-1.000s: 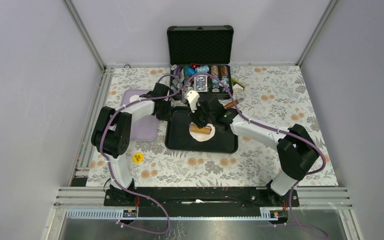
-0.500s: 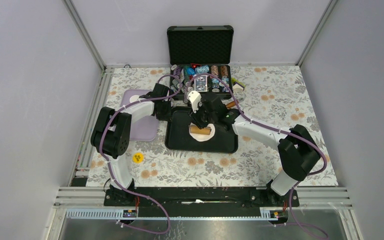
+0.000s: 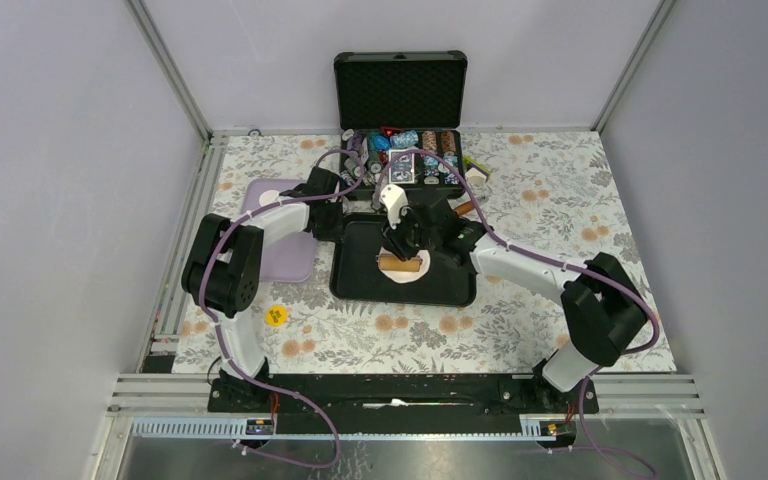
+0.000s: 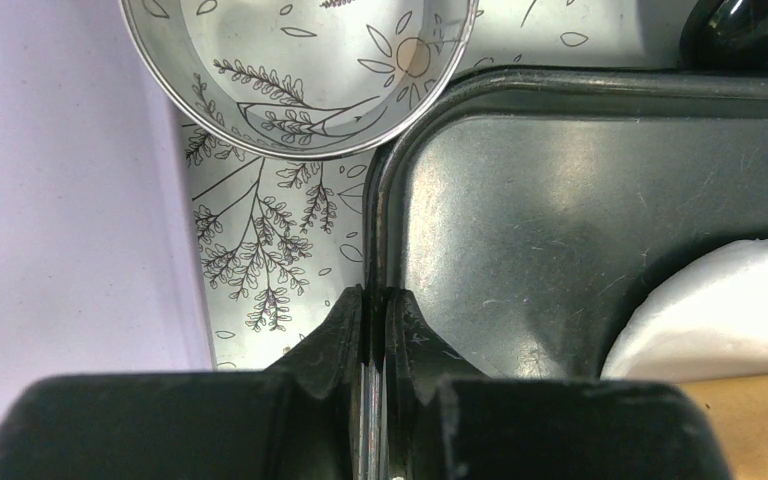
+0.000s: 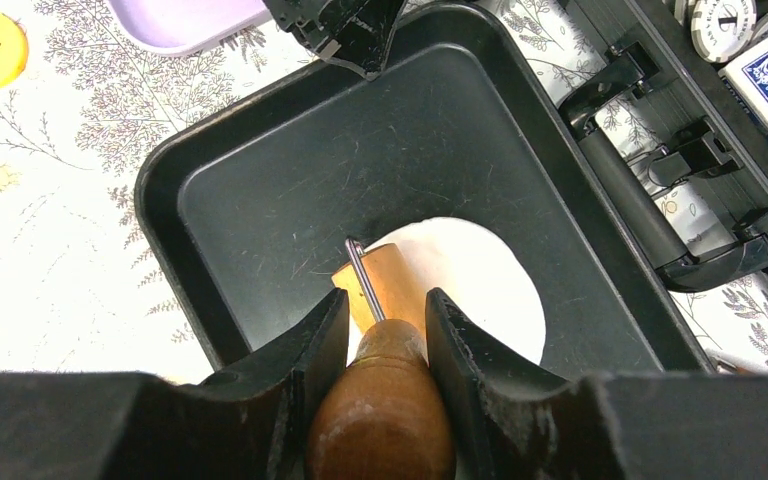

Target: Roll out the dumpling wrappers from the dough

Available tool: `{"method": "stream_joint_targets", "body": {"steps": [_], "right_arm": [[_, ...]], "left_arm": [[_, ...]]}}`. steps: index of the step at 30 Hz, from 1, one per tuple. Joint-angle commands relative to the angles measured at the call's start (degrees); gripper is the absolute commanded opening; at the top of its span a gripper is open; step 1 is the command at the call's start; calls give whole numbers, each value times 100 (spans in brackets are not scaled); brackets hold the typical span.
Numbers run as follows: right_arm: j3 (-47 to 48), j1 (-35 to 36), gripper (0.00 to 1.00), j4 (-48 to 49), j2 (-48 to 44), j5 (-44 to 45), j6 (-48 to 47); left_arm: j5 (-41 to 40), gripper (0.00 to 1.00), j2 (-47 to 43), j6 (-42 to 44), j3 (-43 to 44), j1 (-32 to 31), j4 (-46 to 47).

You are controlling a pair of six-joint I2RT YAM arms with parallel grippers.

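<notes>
Centrally in the top view, the dough (image 3: pixel 400 277), probably soft and tearable, lies flat on the black tray (image 3: pixel 358 282), better pressed from above than pinched, with the right gripper (image 5: pixel 385 305) clamped on the handle of the rolling pin (image 5: pixel 385 415) and the left gripper (image 4: pixel 375 305) pinching the tray's rim.

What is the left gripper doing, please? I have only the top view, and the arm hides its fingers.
Observer: The left gripper is shut on the tray's left rim.
Operator: Thank you. Is anything lying close to it?
Observer: A steel ring lies on the cloth beside the tray's corner, clear of the gripper.
Operator: And how does the right gripper hold the pin?
Observer: The right gripper clasps the pin by its wooden handle, one finger on each side.
</notes>
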Motion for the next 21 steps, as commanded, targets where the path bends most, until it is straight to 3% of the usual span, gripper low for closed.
{"method": "stream_joint_targets", "body": {"steps": [1,6,12,21], "right_arm": [[-419,138,0,-1784,251,-920,653],[551,-185,0,-1631,-109,-477,614],[1720,-303,0,-1564,150,-133,623],[1615,-296,0,-887,766,563,540]], "left_arm": [[-523,0,10,73,-163,-44,-178],[-538,0,4,73,-165,-55,-171],[-556,0,9,73,-160,-71,-169],[-576,0,10,82,-151,-82,-178]]}}
